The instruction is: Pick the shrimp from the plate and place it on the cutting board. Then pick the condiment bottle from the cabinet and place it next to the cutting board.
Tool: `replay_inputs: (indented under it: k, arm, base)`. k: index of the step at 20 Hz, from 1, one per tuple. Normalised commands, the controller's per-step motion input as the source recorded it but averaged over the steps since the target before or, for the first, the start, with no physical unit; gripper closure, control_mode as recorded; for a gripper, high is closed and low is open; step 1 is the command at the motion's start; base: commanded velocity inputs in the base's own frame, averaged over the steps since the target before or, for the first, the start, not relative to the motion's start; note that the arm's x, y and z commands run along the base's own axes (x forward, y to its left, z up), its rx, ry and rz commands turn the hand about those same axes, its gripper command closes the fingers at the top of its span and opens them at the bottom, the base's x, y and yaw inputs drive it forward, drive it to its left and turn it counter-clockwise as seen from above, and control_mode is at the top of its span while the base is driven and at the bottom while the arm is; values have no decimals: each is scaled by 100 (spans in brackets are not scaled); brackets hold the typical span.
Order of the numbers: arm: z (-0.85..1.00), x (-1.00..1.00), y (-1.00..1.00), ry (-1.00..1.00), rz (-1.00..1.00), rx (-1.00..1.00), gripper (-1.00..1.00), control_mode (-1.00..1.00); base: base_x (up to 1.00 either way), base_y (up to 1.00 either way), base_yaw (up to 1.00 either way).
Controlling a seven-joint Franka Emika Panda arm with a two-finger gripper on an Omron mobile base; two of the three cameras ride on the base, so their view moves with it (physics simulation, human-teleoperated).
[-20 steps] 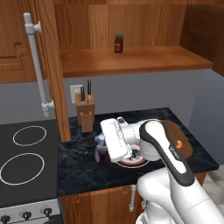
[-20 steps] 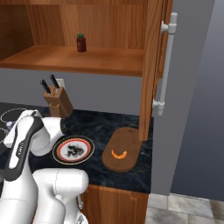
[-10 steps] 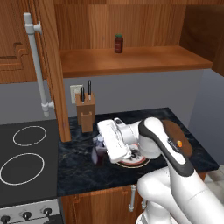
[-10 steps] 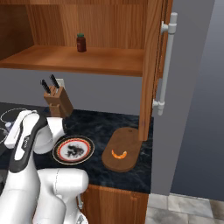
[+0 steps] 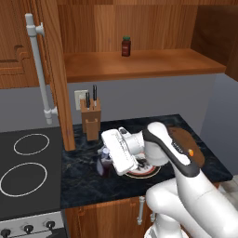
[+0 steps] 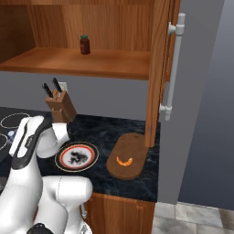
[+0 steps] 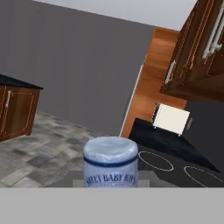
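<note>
My gripper is shut on the condiment bottle, a dark bottle low over the black counter, left of the plate. I cannot tell whether the bottle touches the counter. In the hand view its pale bluish cap and label sit close between my fingers. The shrimp lies on the brown cutting board, right of the red-rimmed plate. My arm covers part of the board. The cabinet stands open above.
A small red jar stands on the cabinet shelf. The knife block is at the back of the counter. The open door with its white handle hangs left, and the stove lies beyond it.
The hand has shifted a little to the left over the counter with the bottle in it. Shrimp, plate and board have not moved.
</note>
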Motion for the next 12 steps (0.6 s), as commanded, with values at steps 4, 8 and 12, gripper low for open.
replay_inputs:
  k: [4,8,12]
  arm:
    - [-57,5,0,-5,-2,15,100,-100]
    - [-58,1,0,-2,-1,20,100,-100]
    - [-65,3,0,0,0,20,100,-100]
  base:
    - [0,0,0]
    - [0,0,0]
    - [0,0,0]
